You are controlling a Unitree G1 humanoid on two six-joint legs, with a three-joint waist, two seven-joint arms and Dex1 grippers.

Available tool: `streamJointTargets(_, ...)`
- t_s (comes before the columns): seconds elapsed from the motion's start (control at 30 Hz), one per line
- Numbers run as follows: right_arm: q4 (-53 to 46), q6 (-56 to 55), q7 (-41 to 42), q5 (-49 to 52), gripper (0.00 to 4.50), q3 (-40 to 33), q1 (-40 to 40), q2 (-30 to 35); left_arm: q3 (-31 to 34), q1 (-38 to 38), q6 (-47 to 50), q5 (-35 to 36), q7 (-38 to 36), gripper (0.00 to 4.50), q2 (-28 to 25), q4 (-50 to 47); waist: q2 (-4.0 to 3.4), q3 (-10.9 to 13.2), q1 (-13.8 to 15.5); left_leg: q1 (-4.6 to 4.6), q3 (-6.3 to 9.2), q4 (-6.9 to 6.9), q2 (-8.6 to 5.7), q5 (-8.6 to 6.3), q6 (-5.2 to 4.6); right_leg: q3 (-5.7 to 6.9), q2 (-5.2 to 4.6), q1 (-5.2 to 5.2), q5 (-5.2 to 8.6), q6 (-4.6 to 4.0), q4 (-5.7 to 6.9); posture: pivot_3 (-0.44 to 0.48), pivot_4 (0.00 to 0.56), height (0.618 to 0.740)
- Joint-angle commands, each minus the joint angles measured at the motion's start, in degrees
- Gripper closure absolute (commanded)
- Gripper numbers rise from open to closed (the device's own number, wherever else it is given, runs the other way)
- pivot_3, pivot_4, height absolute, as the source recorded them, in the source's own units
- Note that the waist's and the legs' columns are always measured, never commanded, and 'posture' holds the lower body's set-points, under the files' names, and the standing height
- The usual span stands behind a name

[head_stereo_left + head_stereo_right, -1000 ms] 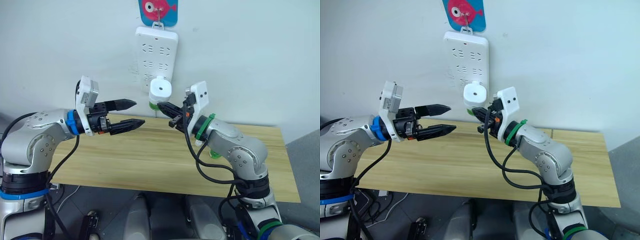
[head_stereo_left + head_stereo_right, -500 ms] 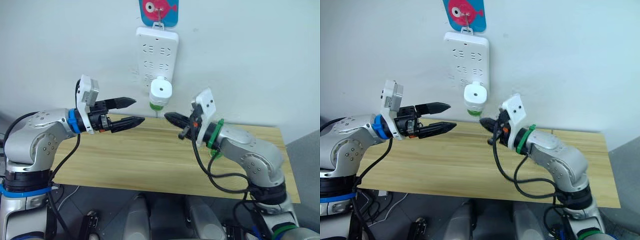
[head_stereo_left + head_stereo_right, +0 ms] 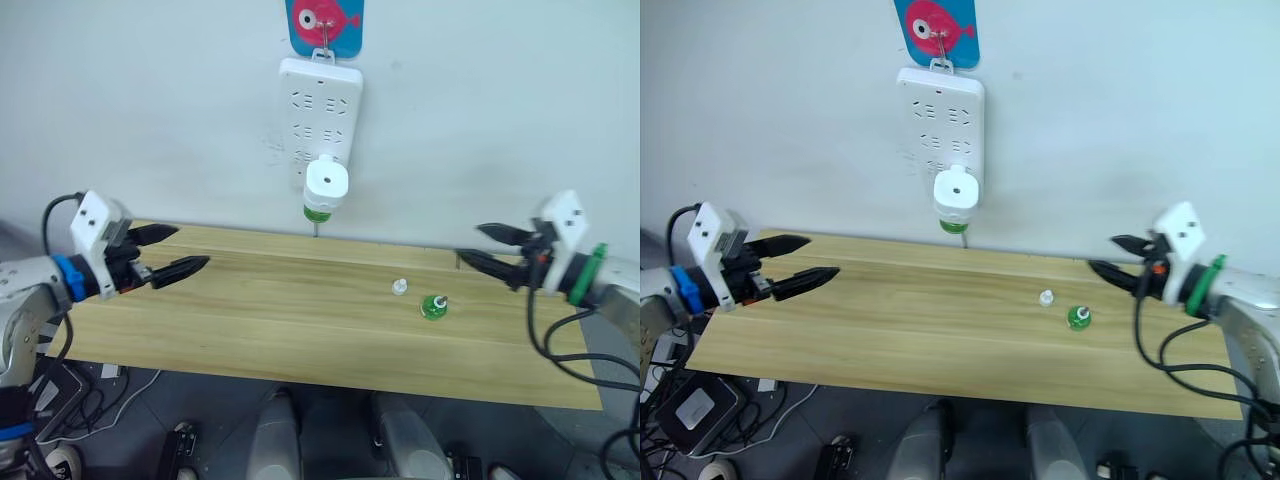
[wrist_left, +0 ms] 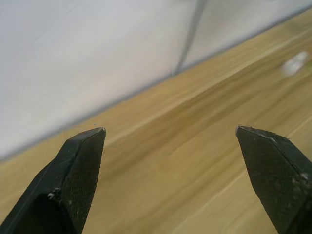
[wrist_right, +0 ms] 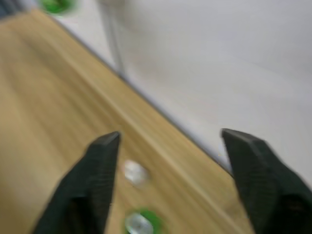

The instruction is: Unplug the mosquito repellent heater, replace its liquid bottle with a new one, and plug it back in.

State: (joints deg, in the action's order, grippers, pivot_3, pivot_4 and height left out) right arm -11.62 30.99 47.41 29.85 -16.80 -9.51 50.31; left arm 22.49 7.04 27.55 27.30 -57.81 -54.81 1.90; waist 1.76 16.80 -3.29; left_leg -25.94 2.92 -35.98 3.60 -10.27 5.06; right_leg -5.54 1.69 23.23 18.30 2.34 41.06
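Here, the wooden table (image 3: 250,320) runs along a white wall where a long white power strip (image 3: 319,112) hangs from a hook on a blue-and-pink fish plaque (image 3: 324,22) that the top edge cuts off. The mosquito repellent heater (image 3: 325,184) sits plugged into the strip's lowest socket, a green-collared bottle at its base, just above the table's far edge. The left gripper (image 3: 178,251) is held well above the table's left end, fingers parted and empty. The right gripper (image 3: 480,245) is extended level over the right end, likewise spread and holding nothing. Between them on the table lie a green bottle (image 3: 433,307) and a small white cap (image 3: 400,288), slightly apart, details too small to make out
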Motion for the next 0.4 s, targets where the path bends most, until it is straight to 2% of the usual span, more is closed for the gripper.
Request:
streamJointTargets(0.03,7.51,-8.12,3.07,-3.23,0.02,-3.96,1.3,1.32,3.66,-2.43,-3.91,-1.31,0.27,0.0,0.17,3.11,-0.02,-0.11,0.01,0.0,-0.03,0.0,-0.01,0.0,0.0,-0.01,-0.02,0.0,0.0,0.0,0.0,0.008,0.198,0.74)
streamJointTargets(0.4,4.25,-5.6,1.09,-2.47,0.02,-4.31,3.18,-0.48,0.83,2.64,-4.79,-1.18,-0.66,0.0,0.36,4.47,-0.05,-0.7,0.0,0.03,-0.01,-0.01,0.01,0.01,0.01,0.01,-0.01,-0.03,0.0,0.0,0.09,-0.004,0.193,0.74)
